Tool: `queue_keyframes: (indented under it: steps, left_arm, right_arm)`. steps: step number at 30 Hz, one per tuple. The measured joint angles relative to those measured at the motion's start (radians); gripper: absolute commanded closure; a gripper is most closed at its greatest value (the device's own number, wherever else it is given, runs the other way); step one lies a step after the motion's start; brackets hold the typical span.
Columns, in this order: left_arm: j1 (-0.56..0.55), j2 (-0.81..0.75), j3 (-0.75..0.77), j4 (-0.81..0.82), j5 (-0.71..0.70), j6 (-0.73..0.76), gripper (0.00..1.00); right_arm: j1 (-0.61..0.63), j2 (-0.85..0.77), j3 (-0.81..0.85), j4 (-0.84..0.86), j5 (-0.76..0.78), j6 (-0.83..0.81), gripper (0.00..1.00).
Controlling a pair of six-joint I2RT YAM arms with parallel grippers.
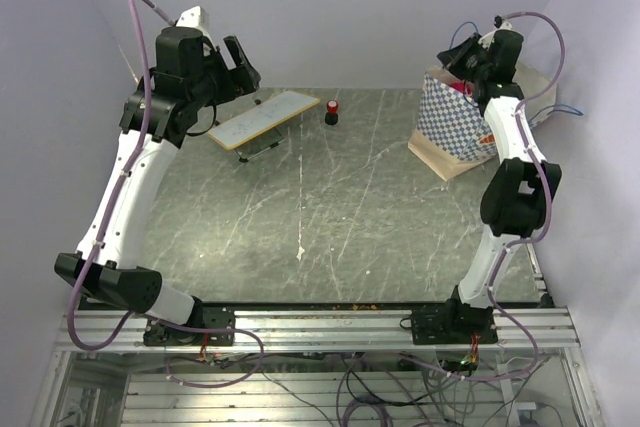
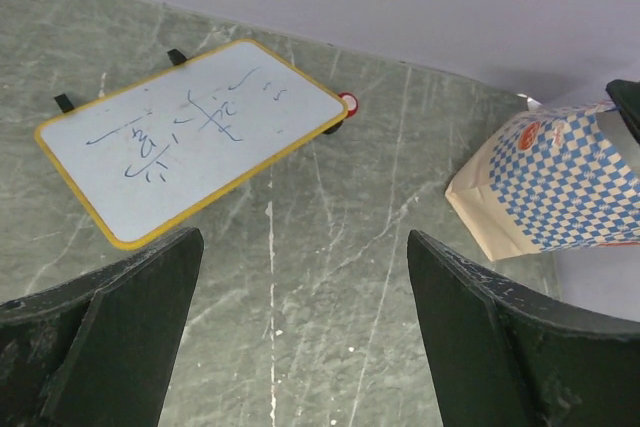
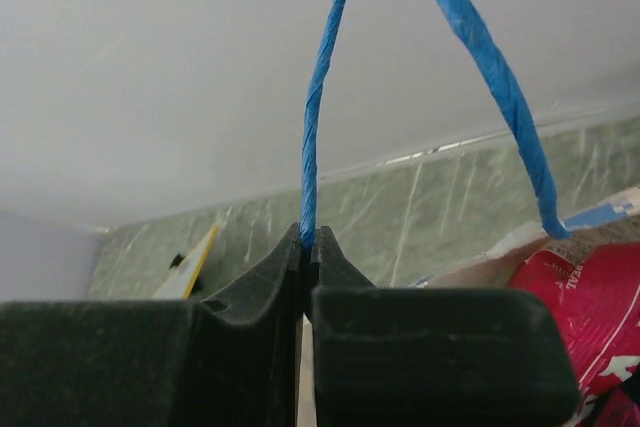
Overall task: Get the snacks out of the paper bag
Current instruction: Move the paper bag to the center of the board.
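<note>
Presently the right end effector (image 3: 308, 242) is closed tight on one strand of the blue cord handle (image 3: 314, 127) of the paper bag (image 1: 452, 129), which stands at the far right corner of the worktop (image 1: 330, 217). The left end effector (image 2: 302, 277) hangs wide and empty above the far left, over the white yellow-edged board (image 2: 190, 132) and well apart from the bag. A magenta-red snack packet (image 3: 590, 297) shows in the bag's mouth, just beside the closed fingers. Likely hazards: a pull on so thin a cord may lift or tip the whole bag rather than open it, since nothing steadies the base; the cord may slide out between the smooth pads; or the handle may tear from the paper where it is anchored. A tipped bag would spill its packets toward the worktop's edge. From above, the right wrist covers the bag's opening, so the number and position of the other snacks cannot be told. The handle's loop runs out of the top of the right wrist view, and the left wrist view cuts the bag off at its right margin.
</note>
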Motion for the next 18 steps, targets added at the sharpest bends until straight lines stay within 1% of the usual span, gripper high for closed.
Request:
queue_keyframes:
  steps: [7, 12, 15, 18]
  left_arm:
    - [0.003, -0.023, -0.002, -0.005, 0.055, -0.035, 0.09]
    - [0.003, -0.036, -0.019, -0.017, 0.111, -0.068, 0.09]
    - [0.003, -0.062, -0.048, -0.038, 0.137, -0.079, 0.09]
    - [0.003, -0.087, -0.050, -0.078, 0.160, -0.086, 0.11]
  right_arm:
    - [0.021, -0.172, -0.158, -0.067, -0.077, 0.002, 1.00]
    - [0.040, -0.299, -0.274, -0.130, -0.107, 0.000, 1.00]
    - [0.067, -0.378, -0.335, -0.167, -0.114, -0.007, 1.00]
    - [0.116, -0.431, -0.360, -0.224, -0.103, -0.026, 1.00]
